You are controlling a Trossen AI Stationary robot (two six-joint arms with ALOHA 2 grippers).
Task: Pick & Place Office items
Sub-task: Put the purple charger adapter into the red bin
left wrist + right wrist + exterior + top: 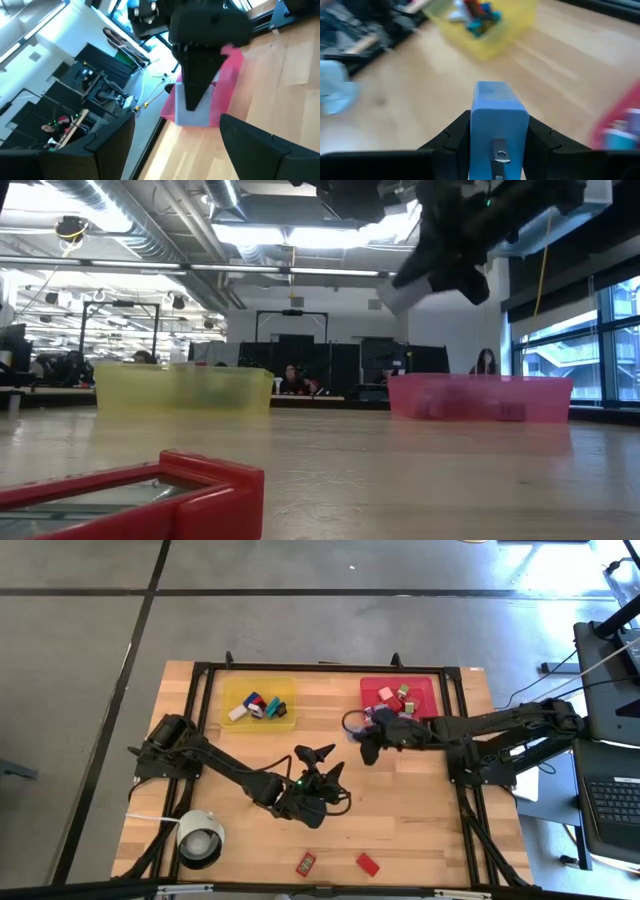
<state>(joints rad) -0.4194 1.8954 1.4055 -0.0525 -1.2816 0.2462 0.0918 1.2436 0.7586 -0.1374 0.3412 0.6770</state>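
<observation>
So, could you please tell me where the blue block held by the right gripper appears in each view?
High view: not distinguishable; the right gripper covers it, mid-table.
Low view: blue block, upper right of centre, looking pale, in the air.
Left wrist view: centre, below a dark finger.
Right wrist view: bottom centre, between the fingers.
Shared landmark: the red tray, seen in all four views.

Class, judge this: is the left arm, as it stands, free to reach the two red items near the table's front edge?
Probably yes: the left gripper is open and empty, and bare table lies between it and the two red items.
</observation>
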